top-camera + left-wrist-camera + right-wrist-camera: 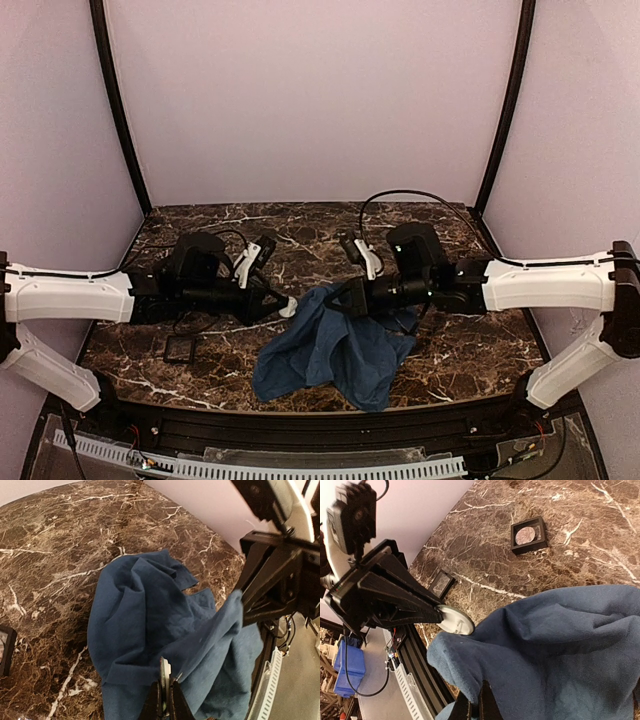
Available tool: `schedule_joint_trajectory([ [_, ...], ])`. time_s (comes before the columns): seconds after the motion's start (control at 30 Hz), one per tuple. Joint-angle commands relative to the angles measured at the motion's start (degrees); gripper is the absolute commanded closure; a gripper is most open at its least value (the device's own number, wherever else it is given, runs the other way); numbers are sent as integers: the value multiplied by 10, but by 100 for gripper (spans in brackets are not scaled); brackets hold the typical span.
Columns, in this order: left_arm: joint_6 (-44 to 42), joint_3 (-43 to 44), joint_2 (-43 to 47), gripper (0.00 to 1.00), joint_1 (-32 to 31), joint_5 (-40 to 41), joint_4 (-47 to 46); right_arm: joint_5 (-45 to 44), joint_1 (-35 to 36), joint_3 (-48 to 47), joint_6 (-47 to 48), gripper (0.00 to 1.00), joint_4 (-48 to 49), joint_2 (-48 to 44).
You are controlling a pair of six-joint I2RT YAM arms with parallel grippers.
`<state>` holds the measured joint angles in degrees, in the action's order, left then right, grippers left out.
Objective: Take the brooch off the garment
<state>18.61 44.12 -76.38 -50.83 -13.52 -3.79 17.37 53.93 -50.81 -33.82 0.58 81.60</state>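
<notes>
The brooch (288, 305) is a small whitish disc held edge-on between my left gripper's (278, 303) shut jaws. In the left wrist view the brooch (165, 672) stands just above the gripper (166, 685), against the blue cloth (150, 615). In the right wrist view the brooch (455, 620) touches the raised cloth edge (560, 645); whether it is still pinned I cannot tell. My right gripper (347, 298) is shut on a lifted fold of the cloth (340, 350), with its fingers (477, 702) pinching it from above.
A small black square tray (180, 348) lies at the front left. The right wrist view shows this tray (441, 583) and another holding a round piece (528, 535). The table's front rail (300, 430) is close below the cloth.
</notes>
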Motion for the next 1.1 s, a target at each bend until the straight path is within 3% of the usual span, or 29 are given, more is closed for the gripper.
schedule_joint_trajectory([
  [0.0, -44, 10, 18, 99, 2, 26, 68, -64, -5, -6, -14, 100, -3, -35],
  [0.13, -27, 4, 37, 99, 3, 66, 62, -135, -18, -13, -7, 100, -52, -73],
  [0.3, 34, -8, 59, 99, 20, 84, 42, -200, -91, -37, 14, 100, -147, -124],
  [0.5, 105, -27, 84, 99, 61, 21, -31, -207, -186, -51, 47, 100, -197, -149],
  [0.77, 150, -33, 111, 99, 83, -21, -66, -186, -272, -7, 12, 98, -212, -119],
  [0.83, 160, -37, 116, 99, 84, -34, -79, -180, -271, -2, 15, 84, -208, -126],
  [0.93, 183, -49, 119, 99, 85, -66, -122, -176, -270, 14, 39, 45, -192, -161],
  [1.07, 207, -59, 116, 99, 87, -103, -179, -128, -270, 36, 68, 20, -159, -225],
])
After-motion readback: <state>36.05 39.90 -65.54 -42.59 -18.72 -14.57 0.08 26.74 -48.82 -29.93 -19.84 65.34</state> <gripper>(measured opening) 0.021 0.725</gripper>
